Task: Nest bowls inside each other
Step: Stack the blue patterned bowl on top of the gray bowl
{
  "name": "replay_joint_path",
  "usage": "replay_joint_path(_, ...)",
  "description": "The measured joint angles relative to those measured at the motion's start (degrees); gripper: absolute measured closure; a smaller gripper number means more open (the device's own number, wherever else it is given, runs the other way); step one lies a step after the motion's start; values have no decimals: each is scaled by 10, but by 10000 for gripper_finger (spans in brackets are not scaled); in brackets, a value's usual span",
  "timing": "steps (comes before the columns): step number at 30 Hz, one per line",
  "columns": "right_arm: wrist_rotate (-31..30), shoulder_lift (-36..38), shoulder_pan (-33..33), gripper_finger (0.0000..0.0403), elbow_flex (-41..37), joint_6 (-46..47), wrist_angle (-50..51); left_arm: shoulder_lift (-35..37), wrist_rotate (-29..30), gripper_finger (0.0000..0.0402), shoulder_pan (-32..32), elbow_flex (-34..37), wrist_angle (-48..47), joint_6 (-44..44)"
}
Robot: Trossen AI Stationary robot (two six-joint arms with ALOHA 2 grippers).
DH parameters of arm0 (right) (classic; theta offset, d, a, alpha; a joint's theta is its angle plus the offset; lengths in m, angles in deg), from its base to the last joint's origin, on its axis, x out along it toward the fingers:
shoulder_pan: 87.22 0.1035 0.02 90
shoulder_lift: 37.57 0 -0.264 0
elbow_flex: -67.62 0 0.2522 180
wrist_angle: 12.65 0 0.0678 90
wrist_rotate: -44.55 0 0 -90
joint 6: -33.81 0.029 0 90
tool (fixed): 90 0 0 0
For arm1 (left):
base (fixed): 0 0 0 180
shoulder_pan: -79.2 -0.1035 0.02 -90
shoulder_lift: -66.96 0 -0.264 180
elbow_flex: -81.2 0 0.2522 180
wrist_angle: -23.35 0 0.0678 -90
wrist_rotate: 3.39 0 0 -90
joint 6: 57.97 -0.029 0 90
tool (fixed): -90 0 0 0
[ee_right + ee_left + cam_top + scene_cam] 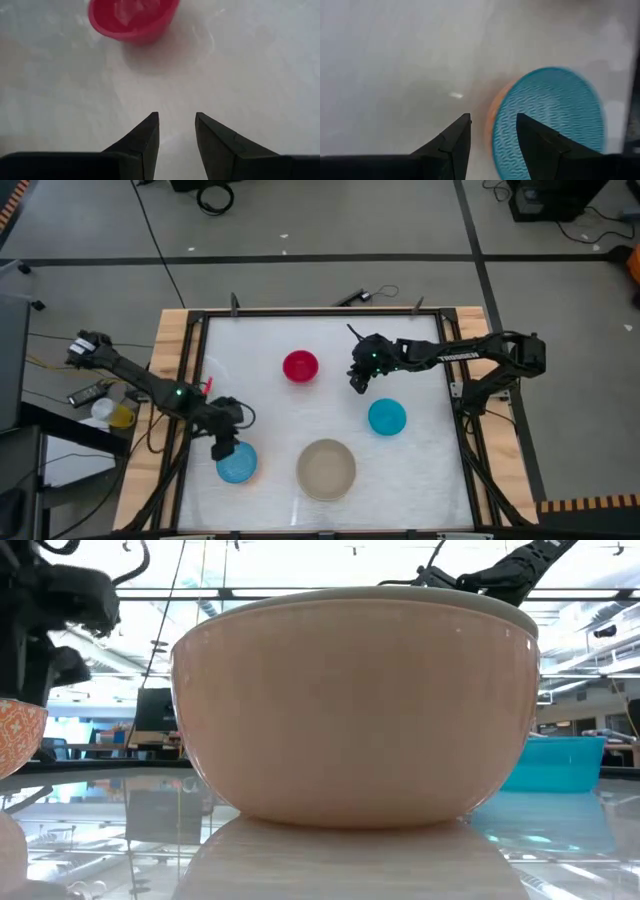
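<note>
Four bowls stand upright on the white table. The small red bowl (pixel 300 366) is at the far middle, the teal bowl (pixel 387 417) at the right, and the large beige bowl (pixel 326 468) at the near middle. The light blue bowl (pixel 237 463), orange on the outside (pixel 492 112), is at the near left. My left gripper (pixel 492 127) hovers open over this bowl's far-left rim, one finger above the bowl and one outside it. My right gripper (pixel 176 120) is open above bare table, between the red bowl (pixel 132 17) and the teal bowl.
A wooden frame (pixel 190 330) with dark rails runs around the table. In the low view the beige bowl (pixel 355 710) fills the middle, with the teal bowl (pixel 560 762) behind it at the right. Bare table lies between the bowls.
</note>
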Motion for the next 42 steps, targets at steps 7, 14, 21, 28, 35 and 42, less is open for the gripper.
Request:
replay_joint_path(7,-1,-4,0,268,0,2,-25,-61,-10,242,28,0,3,38)
replay_joint_path(14,-25,5,2,273,0,0,-16,-134,-14,317,23,2,12,-8)
replay_joint_path(21,-61,61,5,324,0,-1,30,-152,28,387,-29,-57,-5,-94)
replay_joint_path(28,-150,148,26,383,0,-6,143,-156,104,390,-84,-185,-26,-262)
replay_joint_path(35,-221,202,38,392,-6,17,216,-214,38,391,-178,-277,152,-489)
replay_joint_path(42,-220,230,39,377,-30,47,260,-374,-29,391,-213,-403,162,-577)
